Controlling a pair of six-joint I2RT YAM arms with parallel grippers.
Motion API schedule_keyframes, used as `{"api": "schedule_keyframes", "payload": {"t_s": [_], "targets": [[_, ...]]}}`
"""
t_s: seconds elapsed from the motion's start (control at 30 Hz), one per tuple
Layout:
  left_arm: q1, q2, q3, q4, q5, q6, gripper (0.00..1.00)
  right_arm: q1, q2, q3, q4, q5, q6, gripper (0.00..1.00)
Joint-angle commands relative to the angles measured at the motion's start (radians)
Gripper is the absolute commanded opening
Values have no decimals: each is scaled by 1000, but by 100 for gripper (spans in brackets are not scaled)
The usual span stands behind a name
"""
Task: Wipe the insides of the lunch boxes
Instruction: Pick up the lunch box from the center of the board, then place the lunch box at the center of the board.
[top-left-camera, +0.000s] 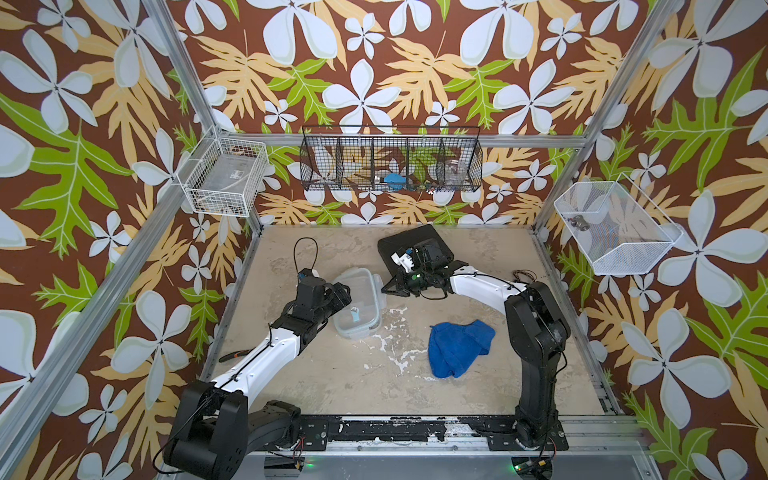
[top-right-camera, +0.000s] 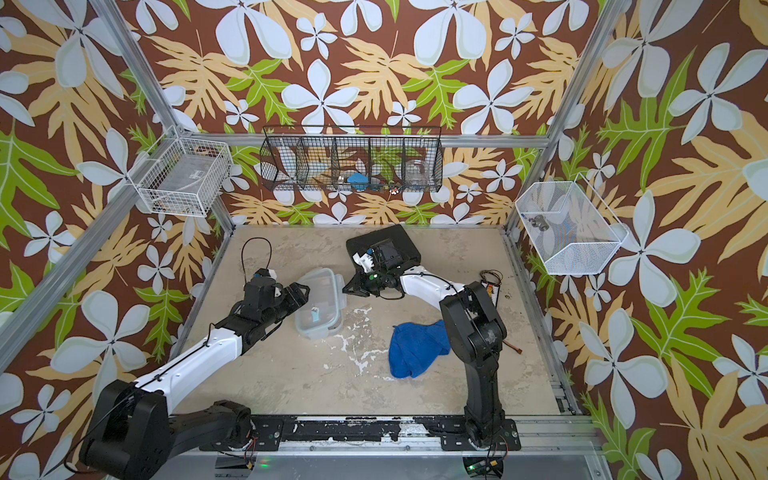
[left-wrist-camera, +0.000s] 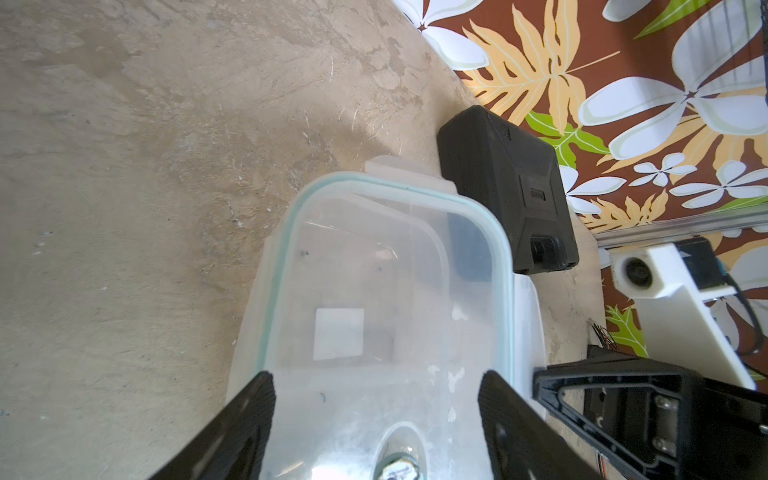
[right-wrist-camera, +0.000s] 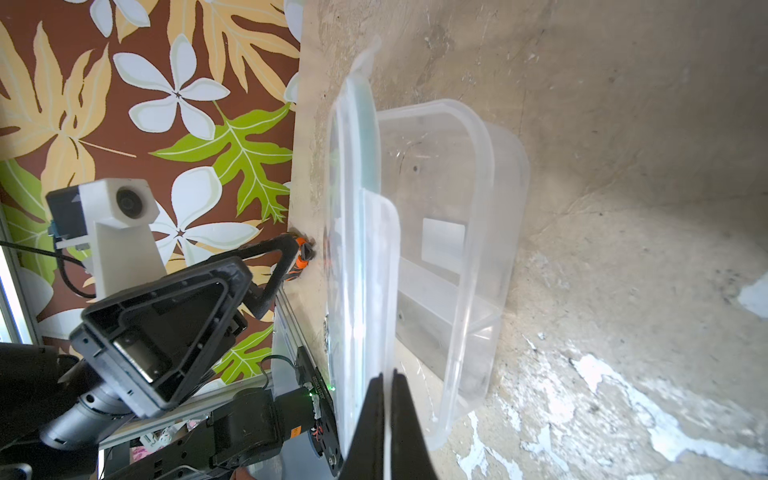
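The clear lunch box tub (right-wrist-camera: 469, 249) sits open side up on the table, left of centre. Its clear lid (right-wrist-camera: 357, 208) with a pale teal rim (left-wrist-camera: 286, 249) hangs just above it, shown as lid (top-left-camera: 361, 299) in a top view. My right gripper (right-wrist-camera: 386, 378) is shut on the lid's side flap, on the tub's right, seen in both top views (top-left-camera: 384, 289) (top-right-camera: 345, 289). My left gripper (left-wrist-camera: 374, 382) stands open over the lid's left part (top-left-camera: 347, 291), its fingers (left-wrist-camera: 249, 415) wide apart and holding nothing. Whether they touch the lid is unclear.
A crumpled blue cloth (top-left-camera: 457, 349) lies right of centre near the right arm. A black hard case (left-wrist-camera: 507, 187) lies at the back, partly under the right wrist. Wire baskets hang on the walls: white (top-left-camera: 224, 178), black (top-left-camera: 390, 164), white mesh (top-left-camera: 611, 228). An orange-handled tool (top-left-camera: 232, 356) lies at the left edge.
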Motion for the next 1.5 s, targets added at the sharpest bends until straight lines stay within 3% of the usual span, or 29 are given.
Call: {"api": "schedule_keyframes", "payload": {"t_s": [0.0,0.23,0.57,1.07,1.47], "targets": [[5,1,-8,2,9,-11,80,0,-22,20,-4,-9,-8,0],[7,17,-17,25,25,-29,80,0,-33,112,-66,-2,-15,0],[6,89,-82,201,139,-109,79,9,-8,210,-213,45,-73,0],[7,171,-106,374,228,-154,79,80,27,266,-37,-13,123,0],[7,87,25,220,178,-55,80,81,27,208,-1,-2,129,0]]}}
